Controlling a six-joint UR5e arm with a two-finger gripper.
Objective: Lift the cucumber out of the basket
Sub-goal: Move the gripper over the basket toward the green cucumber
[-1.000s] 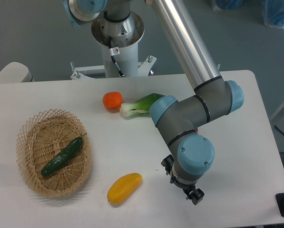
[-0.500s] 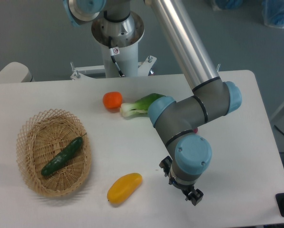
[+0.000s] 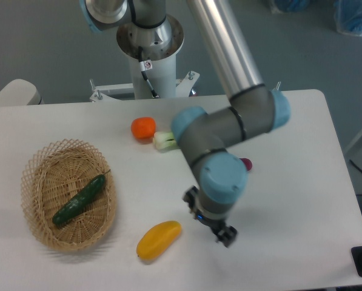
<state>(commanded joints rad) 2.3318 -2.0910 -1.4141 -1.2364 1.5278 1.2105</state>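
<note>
Cucumber [image 3: 79, 199] in basket [image 3: 35, 182], far left of pincer [image 3: 220, 232].
Pincer holds nothing, opening unclear; I'd straddle cucumber's middle, jaws crosswise.

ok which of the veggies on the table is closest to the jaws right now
The yellow fruit, lying on the bare table just left of the gripper. The orange tomato, bok choy and cucumber all lie farther off.

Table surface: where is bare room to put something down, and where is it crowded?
Free: the white table right of the arm, and the strip between the basket and the gripper. Crowded: the middle back, with the orange fruit and bok choy, and the front by the yellow fruit.
</note>
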